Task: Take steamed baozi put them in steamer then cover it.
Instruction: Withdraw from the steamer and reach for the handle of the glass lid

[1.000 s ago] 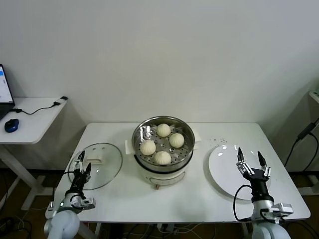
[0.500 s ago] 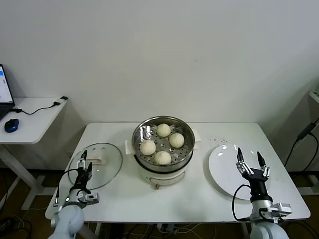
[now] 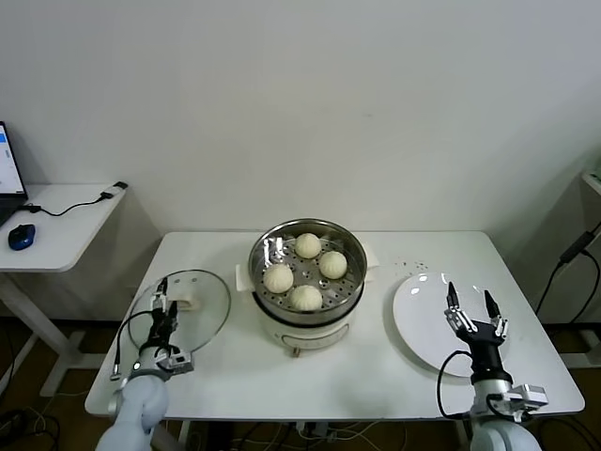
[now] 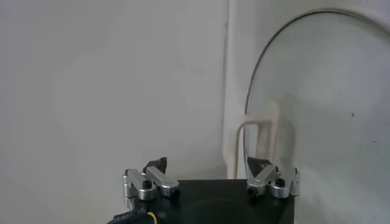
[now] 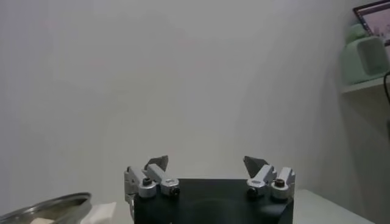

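At the near edge of the white table [image 3: 310, 376], the robot's two arms rise on either side of the work. The left gripper [image 3: 164, 292] stands over the near part of the glass cover [image 3: 202, 324], fingers spread apart and holding nothing, its tips close to the cover's cream handle [image 3: 186, 303]. In the left wrist view the handle [image 4: 263, 131] and the cover's metal rim [image 4: 256, 61] stand at the right-hand fingertip, with the jaws apart.

On the other side, the right gripper [image 3: 467, 300] points forward above the near part of the empty white plate [image 3: 423, 324], its dark fingers also parted and empty. The right wrist view shows those fingers [image 5: 159, 162] wide apart, with the rim of the steamer [image 5: 49, 204] at the corner of the picture.

The cover lies flat on the table to the left of the steamer, well apart from the plate, which lies to the steamer's right.

Between them, at mid-table, the stainless-steel steamer [image 3: 282, 305] sits uncovered on its white pot base [image 3: 310, 336]. All four steamed baozi [image 3: 306, 297] rest on the perforated floor inside, close together in a diamond.

Beyond the table, to the left, a side desk [image 3: 66, 225] carries a blue computer mouse [image 3: 21, 236], a black cable [image 3: 84, 202] and the edge of a laptop [image 3: 9, 174] against the plain wall.
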